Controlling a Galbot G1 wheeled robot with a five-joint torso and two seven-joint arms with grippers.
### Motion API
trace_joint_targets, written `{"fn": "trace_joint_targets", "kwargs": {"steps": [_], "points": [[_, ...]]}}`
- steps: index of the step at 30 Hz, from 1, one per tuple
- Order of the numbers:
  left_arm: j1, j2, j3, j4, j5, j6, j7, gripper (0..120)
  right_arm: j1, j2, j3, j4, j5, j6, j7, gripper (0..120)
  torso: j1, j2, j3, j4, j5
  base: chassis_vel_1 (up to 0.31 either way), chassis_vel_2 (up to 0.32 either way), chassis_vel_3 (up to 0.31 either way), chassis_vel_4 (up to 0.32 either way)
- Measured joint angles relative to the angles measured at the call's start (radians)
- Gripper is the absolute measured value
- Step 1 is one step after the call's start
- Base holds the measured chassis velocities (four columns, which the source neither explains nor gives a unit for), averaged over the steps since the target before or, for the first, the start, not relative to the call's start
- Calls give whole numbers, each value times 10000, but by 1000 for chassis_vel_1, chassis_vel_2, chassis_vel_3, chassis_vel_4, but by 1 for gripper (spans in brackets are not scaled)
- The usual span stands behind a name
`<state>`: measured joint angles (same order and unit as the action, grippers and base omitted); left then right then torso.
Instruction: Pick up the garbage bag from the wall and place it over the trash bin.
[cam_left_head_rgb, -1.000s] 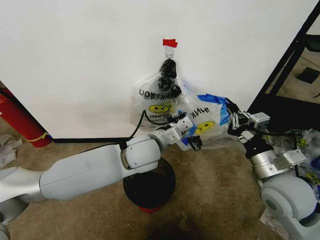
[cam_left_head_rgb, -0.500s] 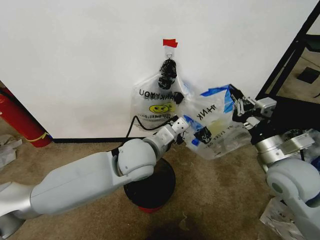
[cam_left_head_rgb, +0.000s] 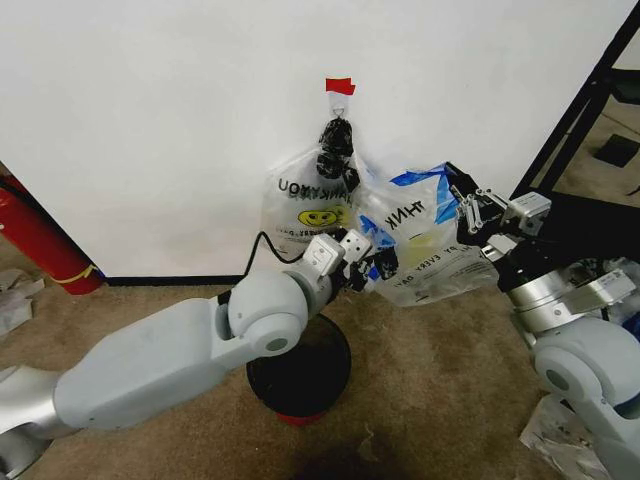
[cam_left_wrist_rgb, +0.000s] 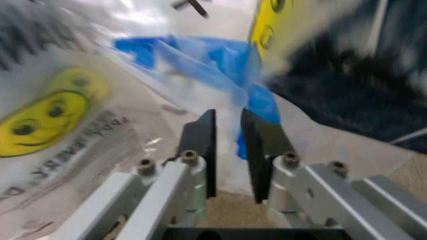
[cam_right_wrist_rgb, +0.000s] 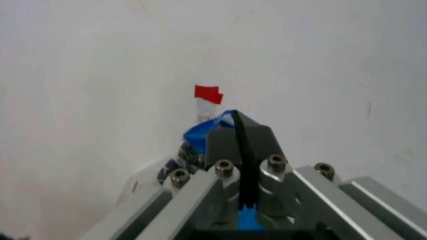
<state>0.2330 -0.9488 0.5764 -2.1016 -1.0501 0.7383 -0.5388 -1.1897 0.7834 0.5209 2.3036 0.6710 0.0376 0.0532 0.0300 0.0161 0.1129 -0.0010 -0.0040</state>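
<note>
The garbage bag (cam_left_head_rgb: 425, 240), clear with black lettering and blue patches, hangs stretched between my two grippers in front of the white wall (cam_left_head_rgb: 150, 120). My left gripper (cam_left_head_rgb: 372, 265) is partly open at the bag's lower left edge; in the left wrist view its jaws (cam_left_wrist_rgb: 228, 112) are apart with blue plastic (cam_left_wrist_rgb: 248, 100) between them. At the upper right corner of the bag, my right gripper (cam_left_head_rgb: 462, 205) is shut on a blue patch, seen pinched in the right wrist view (cam_right_wrist_rgb: 237, 117). The trash bin (cam_left_head_rgb: 332, 368) stands on the floor under my left forearm, partly hidden by it.
A thick bundle of smiley bags (cam_left_head_rgb: 310, 205) with a black knot hangs from a hook under the red tape (cam_left_head_rgb: 340, 85). A long red cylinder (cam_left_head_rgb: 35, 240) leans at the left. A black frame (cam_left_head_rgb: 575, 120) stands at the right, with more bags (cam_left_head_rgb: 620, 300) on the floor there.
My right gripper has risen with the bag's blue corner. My left gripper has drawn back a little to the left, still on the bag's lower edge.
</note>
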Motion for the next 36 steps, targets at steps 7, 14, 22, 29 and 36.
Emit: {"fn": "trace_joint_targets", "kwargs": {"steps": [7, 14, 22, 29, 36], "points": [[-295, -626, 584, 473, 187, -11, 174, 32, -92, -40, 94, 253, 132, -128, 51, 0, 0, 0, 0, 0, 0, 0, 0, 0, 0], [-471, -1280, 1093, 862, 203, -20, 275, 4, -190, -86, 61, 453, 155, -217, 106, 0, 0, 0, 0, 3, 1, 0, 0, 0, 0], [-562, -1882, 1225, 1012, -220, -24, 255, 0, -68, -86, -112, 367, 9, -217, 153, 0, 0, 0, 0, -1, 2, 0, 0, 0, 0], [-471, -2059, 1195, 1104, -397, -41, 89, 0, -5, -31, -158, 329, -42, -234, 248, 0, 0, 0, 0, -1, 0, 0, 0, 0, 0], [-82, -1825, 633, 945, -371, -543, -208, 0, -66, 280, -25, 225, -43, -233, 311, 0, 0, 0, 0, -1, -1, 0, 0, 0, 0]]}}
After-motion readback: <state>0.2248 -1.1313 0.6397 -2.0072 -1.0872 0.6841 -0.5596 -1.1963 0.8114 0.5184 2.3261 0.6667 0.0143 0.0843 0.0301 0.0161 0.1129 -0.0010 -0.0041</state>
